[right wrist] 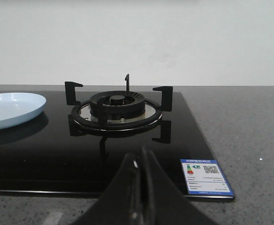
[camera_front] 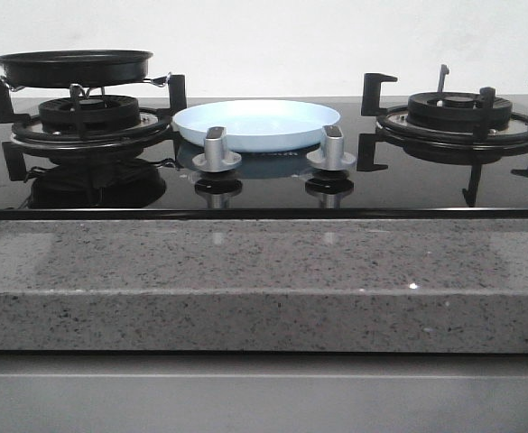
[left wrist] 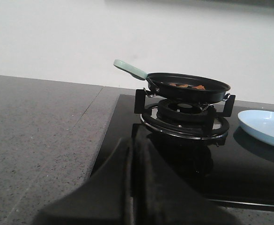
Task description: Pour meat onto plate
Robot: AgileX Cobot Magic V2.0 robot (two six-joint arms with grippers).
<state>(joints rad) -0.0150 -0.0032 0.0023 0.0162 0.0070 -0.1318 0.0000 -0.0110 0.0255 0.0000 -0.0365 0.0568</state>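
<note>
The meat (left wrist: 188, 86) lies in the black pan (camera_front: 74, 66), which sits on the burner (camera_front: 88, 117) at the left end of the hob (camera_front: 264, 194), towards the back left of the worktop (camera_front: 264, 271); only the left wrist view shows the orange-brown chunks, low inside the pan wall. The pan's pale green handle (left wrist: 129, 69) points away from the plate, out over the bare worktop on the left, which I judge leaves it free for the left arm to take. The plate (camera_front: 256, 124) rests flat on the hob's glass between the two burners, just beside the pan and near the hob's back edge, so the pan would need only a short carry and a tilt over its rim. Nothing has been poured yet: the plate is bare. The left fingers (left wrist: 132, 187) are pressed together with nothing between them, aimed at the pan from the worktop's left side and well apart from the handle. The right fingers (right wrist: 139, 192) are likewise closed on nothing, facing the right burner (camera_front: 460, 113), which carries no pot. Two grey knobs (camera_front: 217, 149) stand at the hob's front edge, just before the plate; they and the upright prongs of the left burner's grate are what a low-carried pan could catch on. A sticker (right wrist: 206, 177) sits at the hob's front right corner.
</note>
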